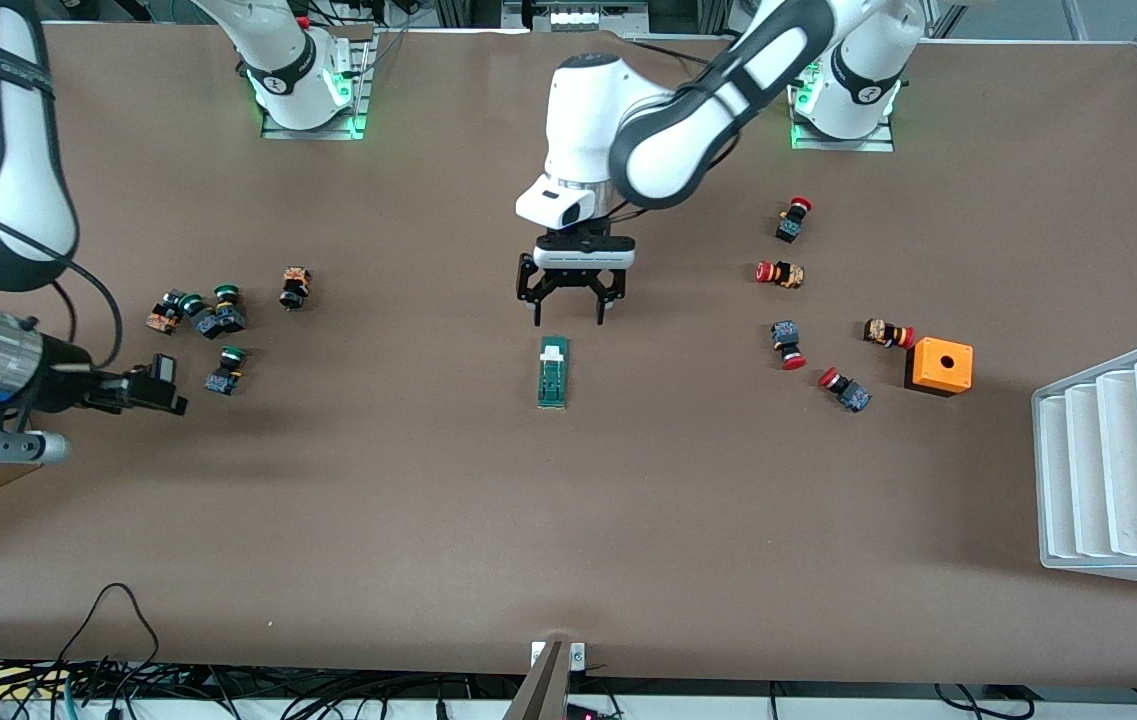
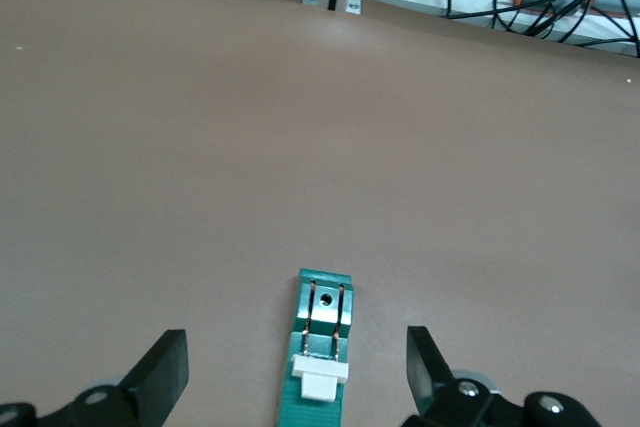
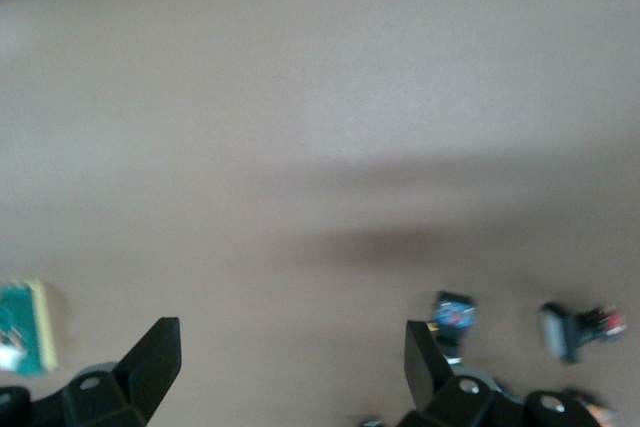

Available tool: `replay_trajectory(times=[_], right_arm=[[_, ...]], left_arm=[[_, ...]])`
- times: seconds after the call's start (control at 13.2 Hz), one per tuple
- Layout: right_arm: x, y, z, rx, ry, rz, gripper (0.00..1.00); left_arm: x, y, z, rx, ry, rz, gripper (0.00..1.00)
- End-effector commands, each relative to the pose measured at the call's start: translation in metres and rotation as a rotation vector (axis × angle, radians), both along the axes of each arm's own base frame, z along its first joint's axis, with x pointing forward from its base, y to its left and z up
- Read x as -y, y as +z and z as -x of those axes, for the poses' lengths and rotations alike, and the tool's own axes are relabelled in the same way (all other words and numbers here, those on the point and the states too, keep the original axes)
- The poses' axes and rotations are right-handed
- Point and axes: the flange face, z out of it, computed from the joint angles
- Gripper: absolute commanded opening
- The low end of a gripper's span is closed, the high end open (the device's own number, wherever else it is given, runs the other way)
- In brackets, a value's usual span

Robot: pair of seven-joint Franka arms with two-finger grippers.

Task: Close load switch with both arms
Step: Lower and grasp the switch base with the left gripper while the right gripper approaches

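Note:
The load switch (image 1: 553,372) is a narrow green block lying flat mid-table, its white tab (image 1: 553,351) at the end toward the robots' bases. My left gripper (image 1: 568,312) hangs open well above the table beside that tab end, touching nothing. In the left wrist view the load switch (image 2: 322,347) lies between the spread black fingers (image 2: 165,377), with room on both sides. My right gripper (image 1: 160,386) is open and empty at the right arm's end of the table, close to the green-capped buttons; in the right wrist view its fingers (image 3: 150,362) stand wide over bare table.
Several green-capped push buttons (image 1: 213,315) lie toward the right arm's end. Several red-capped buttons (image 1: 788,345) and an orange box with a hole (image 1: 940,366) lie toward the left arm's end. A white ridged tray (image 1: 1123,465) sits at that end, nearer the front camera.

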Motion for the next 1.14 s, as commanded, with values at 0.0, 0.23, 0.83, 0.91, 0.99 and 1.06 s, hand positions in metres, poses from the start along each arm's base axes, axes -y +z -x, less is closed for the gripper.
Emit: replay_trajectory(times=[0.0,0.23,0.83,0.91,0.99,1.06], right_arm=[[-0.05,0.007,-0.014,-0.031,-0.235,-0.063,0.99],[-0.083,0.008,-0.013,-0.078,-0.404,-0.085,0.99],[-0.167,-0.022,-0.011,-0.15,-0.757,-0.103,0.98],[-0.176,-0.03,-0.011,-0.165,-0.799,-0.101,0.98],[-0.184,-0.036,-0.009,-0.179,-0.833,-0.098,0.98],[-0.191,-0.044,-0.009,-0.192,-0.861,-0.092,0.98]], left_arm=[[0.011,-0.035,0.01,0.076,-0.021,0.049,0.97],[0.021,-0.069,0.031,0.164,-0.074,0.07,0.97],[0.027,-0.147,0.056,0.379,-0.057,0.015,0.97],[0.026,-0.154,0.057,0.379,-0.06,0.017,0.97],[0.025,-0.159,0.057,0.389,-0.053,0.004,0.97],[0.022,-0.167,0.055,0.412,-0.047,-0.013,0.97]])
